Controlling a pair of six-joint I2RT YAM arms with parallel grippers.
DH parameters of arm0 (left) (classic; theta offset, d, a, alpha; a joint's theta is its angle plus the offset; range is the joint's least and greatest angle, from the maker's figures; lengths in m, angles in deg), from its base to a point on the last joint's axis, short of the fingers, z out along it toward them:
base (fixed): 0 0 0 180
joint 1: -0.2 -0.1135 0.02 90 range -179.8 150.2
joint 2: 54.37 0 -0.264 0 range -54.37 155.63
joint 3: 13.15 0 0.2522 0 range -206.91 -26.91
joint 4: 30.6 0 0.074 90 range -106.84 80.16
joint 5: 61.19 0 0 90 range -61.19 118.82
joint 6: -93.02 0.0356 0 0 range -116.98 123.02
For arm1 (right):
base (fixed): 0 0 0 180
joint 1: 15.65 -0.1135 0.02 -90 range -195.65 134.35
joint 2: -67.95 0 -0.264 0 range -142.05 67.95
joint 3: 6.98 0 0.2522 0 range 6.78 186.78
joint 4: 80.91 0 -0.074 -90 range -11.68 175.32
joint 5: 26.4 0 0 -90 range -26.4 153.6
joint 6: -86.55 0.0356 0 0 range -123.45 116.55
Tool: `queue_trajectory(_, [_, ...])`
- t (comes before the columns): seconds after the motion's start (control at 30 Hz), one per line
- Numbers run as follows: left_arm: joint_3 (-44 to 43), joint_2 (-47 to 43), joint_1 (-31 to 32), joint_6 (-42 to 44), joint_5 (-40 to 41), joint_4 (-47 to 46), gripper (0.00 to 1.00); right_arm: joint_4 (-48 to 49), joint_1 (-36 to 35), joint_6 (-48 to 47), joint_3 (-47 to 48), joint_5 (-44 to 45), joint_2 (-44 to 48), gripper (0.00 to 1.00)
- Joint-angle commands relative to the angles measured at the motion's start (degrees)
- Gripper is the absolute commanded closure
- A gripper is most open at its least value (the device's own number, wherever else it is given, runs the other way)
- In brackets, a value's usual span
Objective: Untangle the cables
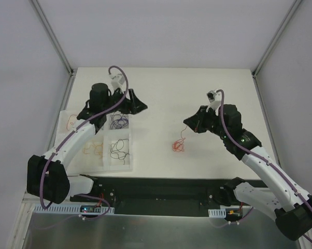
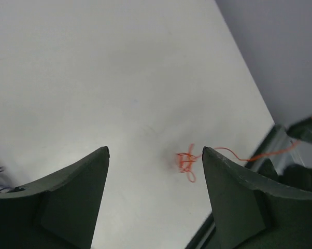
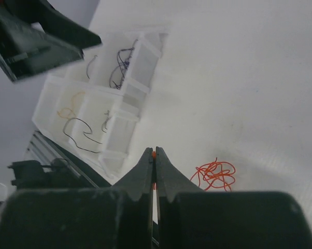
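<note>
Just below the middle of the overhead view, on the white table (image 1: 197, 88), lies what is left of the cables (image 1: 178, 146): a small orange-red tangle of hair-thin loops. One strand (image 1: 184, 134) rises from it up and to the right, to the right claw (image 1: 188, 124). In the right wrist view that claw's fingers are pressed together with a speck of orange wire pinched at their tips, and the tangle sits on the table just right of them, low in the frame.

At the left of the overhead view stands a white divided tray (image 1: 130, 155). Its compartments hold loose curls apart from one another: a red wire (image 1: 72, 123) at upper left, a purple wire (image 1: 118, 122) at upper right, an orange-yellow wire (image 1: 94, 149) at lower left, and a black wire (image 1: 118, 149) at lower right.

The left claw (image 2: 156, 153) hangs above the tray's upper edge. Its fingers are spread wide with nothing between them. Its own camera sees the tangle on the table through the gap, near the right finger (image 2: 234, 197), with the raised strand running off to the right edge of the frame.
</note>
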Motion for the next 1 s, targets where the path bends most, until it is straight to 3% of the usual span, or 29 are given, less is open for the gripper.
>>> queue_trajectory(0.0, [2.75, -0.38, 7.86, 0.66, -20.79, -16.13, 0.29, 9.04, -0.13, 15.76, 0.43, -0.48, 2.47, 1.00])
queue_trajectory(0.13, [5.02, -0.72, 14.37, 4.27, -21.50, -19.02, 0.22, 12.74, -0.13, 25.25, -1.07, 1.98, 3.00, 1.00])
queue_trajectory(0.37, [11.27, -2.92, 20.97, -0.21, -20.28, -33.27, 0.03, 20.04, -1.01, 37.40, -3.88, -2.58, 2.30, 1.00])
queue_trajectory(0.67, [11.36, -2.40, 23.62, -0.56, -18.51, -33.98, 0.06, 23.11, -7.68, 39.60, -4.50, 0.75, 1.60, 1.00])
queue_trajectory(0.77, [10.66, -1.43, 23.88, -1.17, -20.09, -33.80, 0.20, 24.25, -9.27, 40.04, -4.68, 1.89, 1.42, 1.00])
queue_trajectory(0.87, [9.43, -0.99, 23.97, -0.56, -21.06, -31.52, 0.55, 24.26, -9.54, 39.52, -4.06, 2.25, 1.60, 1.00])
queue_trajectory(0.97, [8.29, -1.43, 24.14, 2.07, -21.77, -28.01, 0.81, 22.94, -9.54, 38.03, -3.18, 2.60, 1.95, 1.00])
